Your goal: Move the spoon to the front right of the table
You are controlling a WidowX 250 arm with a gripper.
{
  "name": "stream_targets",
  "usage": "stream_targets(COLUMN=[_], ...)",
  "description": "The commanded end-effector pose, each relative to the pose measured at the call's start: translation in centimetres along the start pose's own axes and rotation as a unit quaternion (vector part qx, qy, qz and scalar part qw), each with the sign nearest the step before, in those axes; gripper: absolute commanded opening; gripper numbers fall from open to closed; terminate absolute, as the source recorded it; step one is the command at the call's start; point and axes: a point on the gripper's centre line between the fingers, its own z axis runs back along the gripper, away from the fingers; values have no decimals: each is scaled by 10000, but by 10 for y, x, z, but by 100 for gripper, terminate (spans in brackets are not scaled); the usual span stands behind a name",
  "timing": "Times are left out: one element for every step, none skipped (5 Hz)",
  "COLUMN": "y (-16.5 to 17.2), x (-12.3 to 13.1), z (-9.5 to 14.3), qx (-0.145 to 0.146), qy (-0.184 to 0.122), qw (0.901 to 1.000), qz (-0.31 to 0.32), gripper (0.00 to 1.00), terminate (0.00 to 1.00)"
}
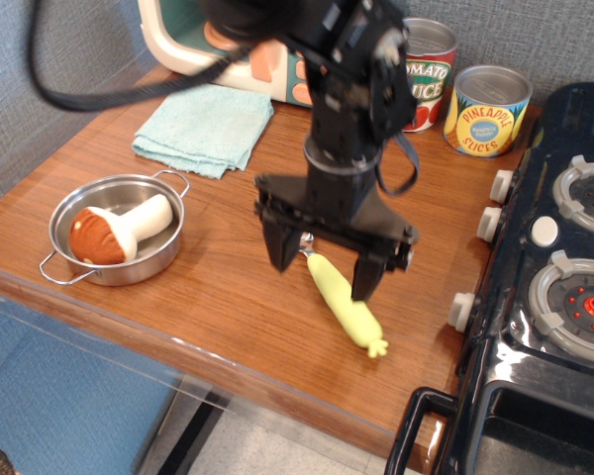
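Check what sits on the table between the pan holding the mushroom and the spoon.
Nothing: in the observation.image view, only bare wood of the table runs from the pan to the spoon. The gripper hangs open above the spoon's bowl end.

A small spoon (pixel 345 306) lies flat on a brown wooden table (pixel 228 297) — pale yellow-green handle, silver bowl mostly hidden. Its knobbed end points toward the table's front right edge.
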Motion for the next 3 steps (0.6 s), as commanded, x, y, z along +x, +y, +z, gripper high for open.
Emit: stream_targets(y=[8,8,8], x=[-12,-12,-12], z=[35,35,35], qx=[-71,-71,-71], qy=[-222,-222,-222], qw=[9997,9997,9997], qz=[-39,-39,-39], gripper=[100,100,100], terminate=[0,0,100])
